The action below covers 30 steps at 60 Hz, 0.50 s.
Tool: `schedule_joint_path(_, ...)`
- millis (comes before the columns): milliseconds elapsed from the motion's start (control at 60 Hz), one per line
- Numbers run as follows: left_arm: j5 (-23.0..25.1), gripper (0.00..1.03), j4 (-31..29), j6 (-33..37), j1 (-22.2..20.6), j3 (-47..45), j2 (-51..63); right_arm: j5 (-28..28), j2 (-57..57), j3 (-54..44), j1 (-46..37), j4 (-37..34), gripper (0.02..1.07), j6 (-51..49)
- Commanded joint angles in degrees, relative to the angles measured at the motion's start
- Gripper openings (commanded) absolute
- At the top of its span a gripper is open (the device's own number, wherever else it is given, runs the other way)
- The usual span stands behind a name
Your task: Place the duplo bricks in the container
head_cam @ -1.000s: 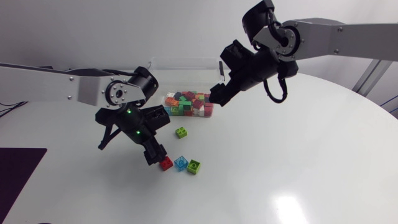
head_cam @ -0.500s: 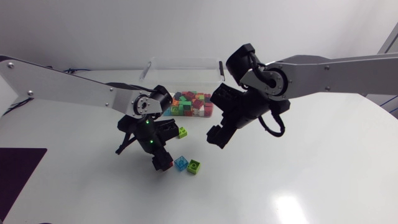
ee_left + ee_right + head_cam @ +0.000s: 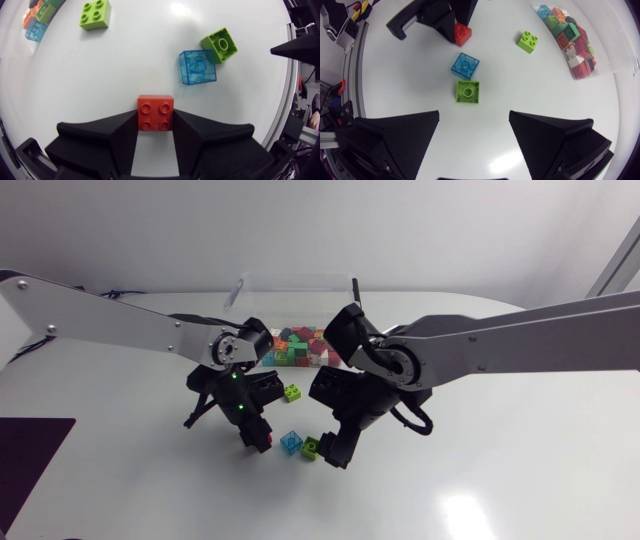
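Left gripper (image 3: 155,122) low, clamped on red brick (image 3: 155,111), right gripper (image 3: 474,117) wide open, pointing down

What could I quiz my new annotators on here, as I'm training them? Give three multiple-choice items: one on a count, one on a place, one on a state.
1. How many bricks lie on the table outside the container?
A. two
B. four
C. six

2. Where is the red brick?
A. in the container
B. stacked on another brick
C. between the left arm's fingers

3. How are the right arm's fingers?
A. open
B. shut on a brick
C. shut on nothing

Answers:
1 B: the red brick, a blue brick and two green bricks lie on the table.
2 C: both fingers press its sides.
3 A: they stand wide apart above the table, touching nothing.
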Motion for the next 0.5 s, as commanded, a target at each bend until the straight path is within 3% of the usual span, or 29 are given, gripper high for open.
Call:
schedule_joint_path(0, 0.3, 0.19, -1.2, -0.7, 1.4, -1.6, -4.8, 0.2, 2.9, 1.2, 1.3, 0.6, 1.03, -1.7)
schedule_joint_path(483, 4.2, 0.19, 1.6, -0.3, 8.4, -3.9, -22.5, -0.1, 11.8, 5.8, 3.4, 3.9, 1.02, -3.3)
